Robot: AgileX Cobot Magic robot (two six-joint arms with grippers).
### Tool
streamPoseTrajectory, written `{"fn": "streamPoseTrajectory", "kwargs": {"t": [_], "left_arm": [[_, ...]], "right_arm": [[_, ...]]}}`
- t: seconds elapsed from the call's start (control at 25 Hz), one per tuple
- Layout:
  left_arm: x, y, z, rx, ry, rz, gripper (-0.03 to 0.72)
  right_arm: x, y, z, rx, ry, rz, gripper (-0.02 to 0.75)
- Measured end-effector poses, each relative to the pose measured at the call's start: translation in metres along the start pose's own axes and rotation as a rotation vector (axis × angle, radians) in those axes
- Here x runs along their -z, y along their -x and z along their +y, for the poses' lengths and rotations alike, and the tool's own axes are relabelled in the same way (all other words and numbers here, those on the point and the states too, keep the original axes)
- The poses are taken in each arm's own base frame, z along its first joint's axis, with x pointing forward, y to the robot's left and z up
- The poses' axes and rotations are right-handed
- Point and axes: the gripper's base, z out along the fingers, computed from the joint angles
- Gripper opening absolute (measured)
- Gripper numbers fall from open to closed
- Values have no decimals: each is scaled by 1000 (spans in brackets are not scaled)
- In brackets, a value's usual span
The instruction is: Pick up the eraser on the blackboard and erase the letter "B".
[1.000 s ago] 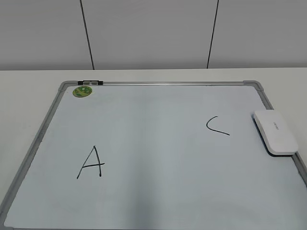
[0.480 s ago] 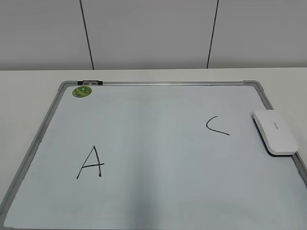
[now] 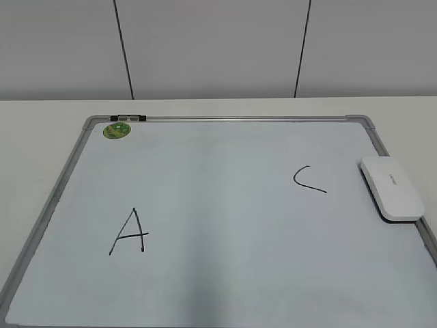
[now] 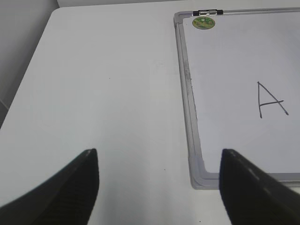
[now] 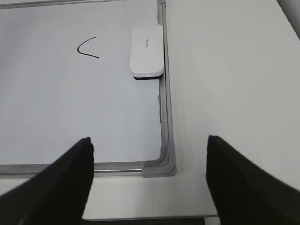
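Note:
The blackboard [image 3: 225, 205] lies flat on the table, a pale whiteboard with a grey frame. It bears a black "A" [image 3: 130, 232] at the left and a "C" [image 3: 308, 179] at the right. No letter "B" shows anywhere on it. The white eraser [image 3: 392, 188] lies on the board's right edge; it also shows in the right wrist view [image 5: 147, 51]. My left gripper [image 4: 159, 180] is open and empty above the board's near left corner. My right gripper [image 5: 150, 173] is open and empty above the near right corner. Neither gripper shows in the exterior view.
A small round green magnet [image 3: 117, 130] sits at the board's far left corner, next to a black clip [image 3: 130, 118] on the frame. White tabletop [image 4: 103, 93] surrounds the board. A grey panelled wall [image 3: 218, 48] stands behind. The table's front edge [image 5: 140, 218] is just below my right gripper.

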Motion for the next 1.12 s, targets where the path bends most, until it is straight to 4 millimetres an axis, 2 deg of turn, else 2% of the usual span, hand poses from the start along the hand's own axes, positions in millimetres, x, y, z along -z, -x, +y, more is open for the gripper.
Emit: {"fn": "streamPoseTrajectory", "kwargs": {"t": [1.12], "left_arm": [[0,0,0,0,-4,-1,569]], "right_arm": [[0,0,0,0,-4,-2,555]]}}
